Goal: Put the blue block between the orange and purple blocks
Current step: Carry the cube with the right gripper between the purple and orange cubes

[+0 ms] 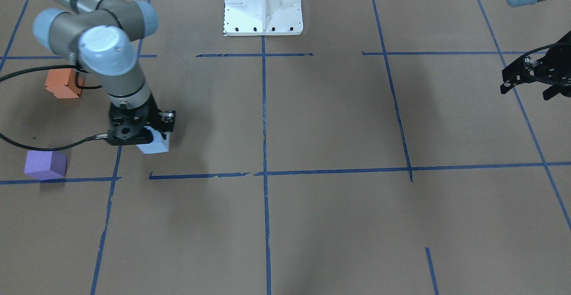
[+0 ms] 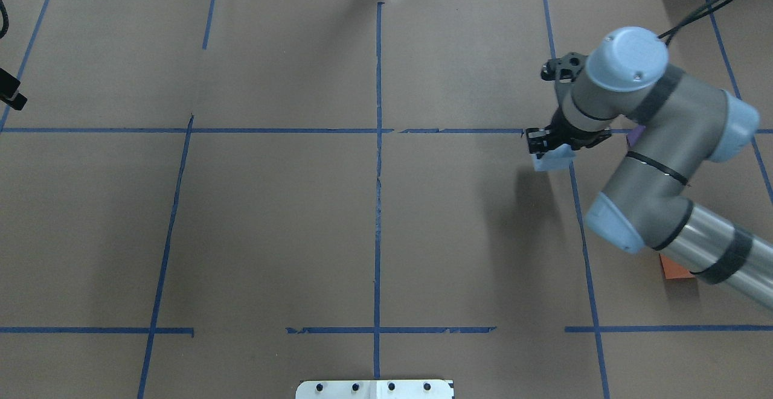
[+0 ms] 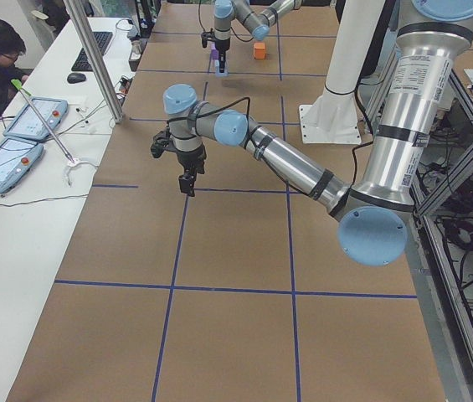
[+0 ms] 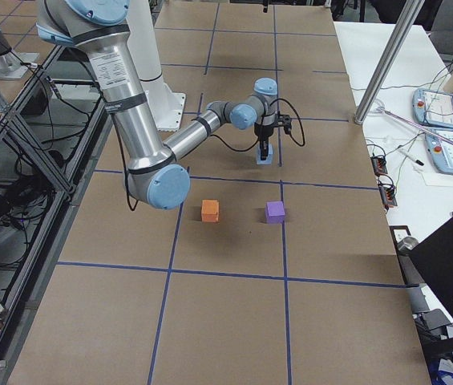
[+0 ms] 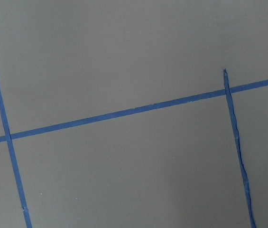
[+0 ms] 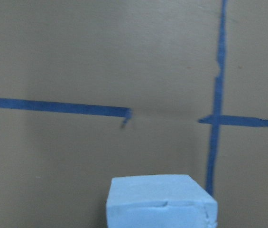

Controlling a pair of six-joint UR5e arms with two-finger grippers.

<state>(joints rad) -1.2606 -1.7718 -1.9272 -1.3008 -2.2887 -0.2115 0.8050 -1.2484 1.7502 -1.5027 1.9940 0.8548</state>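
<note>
Three blocks lie toward the robot's right end of the table (image 1: 334,121). Seen from the operators' side, the closest stretch is open brown paper crossed by blue tape lines (image 1: 266,223), and it runs the full width of the table.

Next in is the purple block (image 1: 44,164), resting just past a tape line near the table's end. A little farther back and toward the table's middle, the right gripper (image 1: 154,136) points straight down with its jaws clamped on the blue block (image 1: 156,145). The block's lower half shows below the fingers. It hangs clear of the paper. It sits to one side of the gap between the other two blocks, nearer the purple one, and well apart from both.

Farther back is the orange block (image 1: 62,83), partly behind the right arm's cable. The gap between it and the purple block is bare paper.

Across the table at about that depth, the left gripper (image 1: 526,90) hangs over open paper, its fingers spread and holding nothing. The wide middle of the table lies between the two arms.

Farthest back, the white robot base (image 1: 263,7) stands on the centre tape line.
</note>
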